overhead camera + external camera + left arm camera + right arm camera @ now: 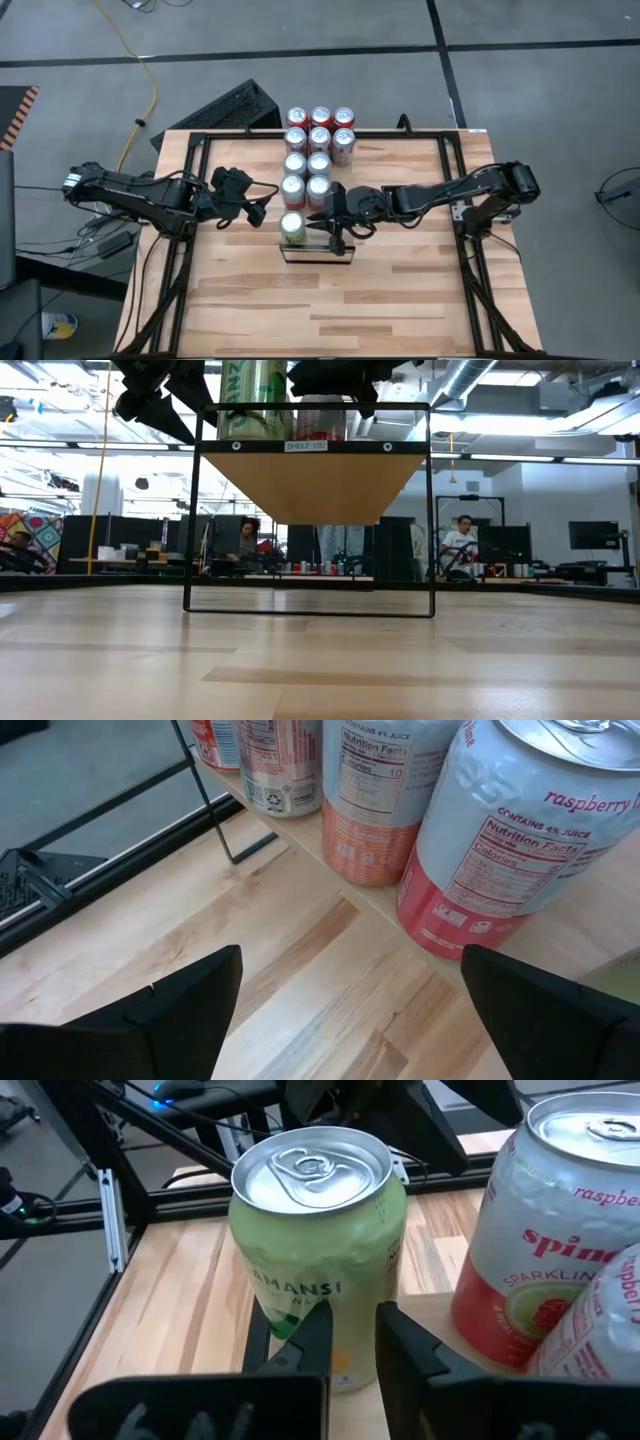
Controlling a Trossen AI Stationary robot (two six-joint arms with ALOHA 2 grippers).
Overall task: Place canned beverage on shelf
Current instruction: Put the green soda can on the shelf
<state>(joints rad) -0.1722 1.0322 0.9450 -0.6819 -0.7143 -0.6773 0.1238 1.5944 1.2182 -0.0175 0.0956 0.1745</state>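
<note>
The green can [292, 227] stands upright on the shelf [318, 256], at its nine-o'clock end, so the placing looks largely done; in the low view a red-labelled can [320, 418] also shows on the shelf beside it. What seems left is for the arms to clear away. The right gripper [350, 1342] sits just beside the green can at its three o'clock, fingers nearly closed on nothing, tips close to the can wall without holding it. The left gripper [262, 204] hovers at ten o'clock of the can, fingers spread wide and empty, near the rows of cans [318, 150] on the shelf [400, 300].
</note>
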